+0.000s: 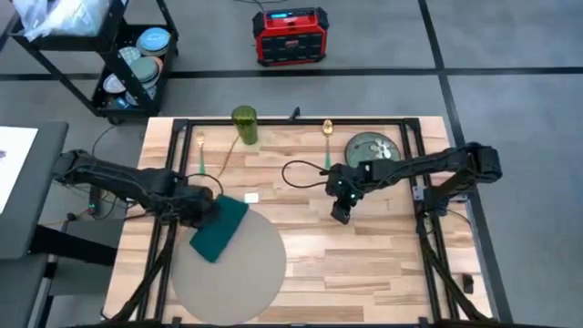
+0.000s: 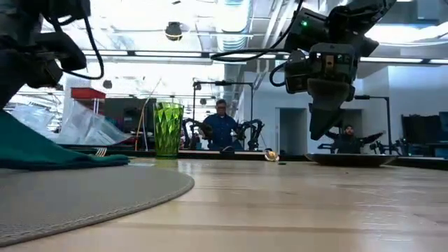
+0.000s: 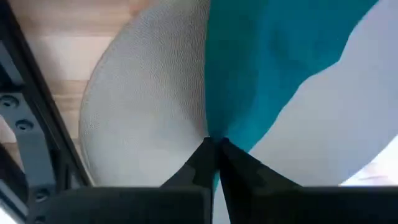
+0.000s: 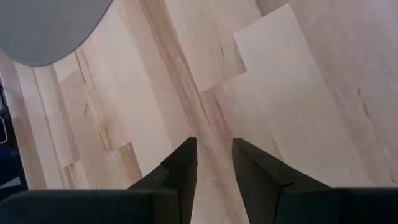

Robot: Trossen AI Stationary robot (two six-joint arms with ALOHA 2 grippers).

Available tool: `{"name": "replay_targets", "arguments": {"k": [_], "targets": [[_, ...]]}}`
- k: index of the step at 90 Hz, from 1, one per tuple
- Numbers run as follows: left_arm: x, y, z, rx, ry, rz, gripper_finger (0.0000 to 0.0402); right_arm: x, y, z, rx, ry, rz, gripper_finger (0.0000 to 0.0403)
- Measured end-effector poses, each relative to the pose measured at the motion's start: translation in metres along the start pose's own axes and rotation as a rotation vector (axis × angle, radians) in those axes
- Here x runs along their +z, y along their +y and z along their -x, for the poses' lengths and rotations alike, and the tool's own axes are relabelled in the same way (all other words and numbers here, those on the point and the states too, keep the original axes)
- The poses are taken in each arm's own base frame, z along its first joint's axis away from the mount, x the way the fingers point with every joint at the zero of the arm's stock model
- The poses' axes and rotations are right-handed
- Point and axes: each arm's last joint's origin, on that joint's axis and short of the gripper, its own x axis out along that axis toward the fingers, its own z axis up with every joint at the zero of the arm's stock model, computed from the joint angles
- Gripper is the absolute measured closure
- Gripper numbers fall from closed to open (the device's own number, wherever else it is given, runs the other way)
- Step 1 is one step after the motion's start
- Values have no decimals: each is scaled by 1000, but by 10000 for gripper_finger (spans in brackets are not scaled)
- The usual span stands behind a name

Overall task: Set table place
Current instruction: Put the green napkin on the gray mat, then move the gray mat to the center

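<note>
Two arms share the tabletop (image 1: 364, 264), but only the left one is busy: the left end effector (image 1: 202, 208) has its fingers pinched together on a corner of the dark green cloth (image 1: 221, 228), which lies partly on the upper left of the round grey mat (image 1: 239, 273) near the front left of the tabletop. The step in hand looks like placing that cloth for the setting. To do it well, I would keep the pinch firm, lift only enough for the fabric to clear the mat's weave, and draw it sideways so it settles flat instead of bunching; dragging low could shift the mat itself. The right end effector (image 1: 341, 210) hovers above bare wood near the middle, fingers a little apart and holding nothing. The dark floral plate (image 1: 373, 148), green glass (image 1: 244, 125), fork (image 1: 200, 155) and spoon (image 1: 327, 141) wait along the far edge.
</note>
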Motion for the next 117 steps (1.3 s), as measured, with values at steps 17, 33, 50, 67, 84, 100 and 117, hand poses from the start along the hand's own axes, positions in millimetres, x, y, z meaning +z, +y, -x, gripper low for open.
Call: {"name": "replay_targets", "arguments": {"k": [17,33,50,67,84,100,117], "targets": [[-2,-3,5,-62,-92,62,401,0,1,0,5,0,6,310],[2,-5,11,-113,-208,124,401,1,6,-1,41,-14,53,310],[0,-13,11,-186,-183,26,397,1,8,-2,50,-18,74,310],[0,-11,11,-167,-189,30,364,1,8,-1,67,-11,85,310],[1,-6,11,-102,-178,-47,322,0,8,-2,70,0,85,300],[0,-6,10,-92,-157,-59,288,-1,8,-2,68,5,81,279],[-5,-19,12,-227,-94,27,285,1,6,-1,66,0,66,268]]}}
